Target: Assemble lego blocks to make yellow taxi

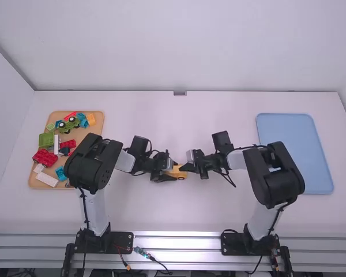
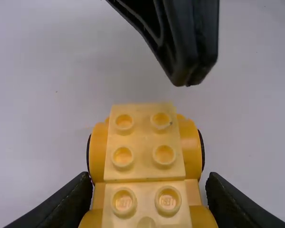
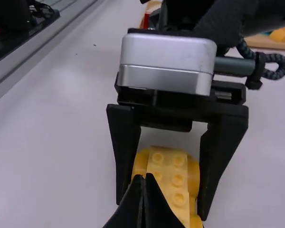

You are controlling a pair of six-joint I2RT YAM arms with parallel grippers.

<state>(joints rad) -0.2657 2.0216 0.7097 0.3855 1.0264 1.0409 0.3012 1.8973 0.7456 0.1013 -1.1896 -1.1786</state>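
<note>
Left gripper (image 1: 172,172), at the centre of the high view, holds the yellow block car (image 2: 145,142) snugly between its parted fingers, while the right gripper (image 1: 183,168), fingertips together and empty, points in close by.

a smooth, matte white tabletop (image 1: 179,213) runs back to a plain, pale flat wall (image 1: 173,46), with a thin dark seam where they meet and a small grey metal bracket (image 1: 180,93) mid-seam. plain pale side walls (image 1: 6,115) flank it. ribbed silver metal rails (image 1: 176,240) line the near edge, catching bright glare at the middle.
</note>
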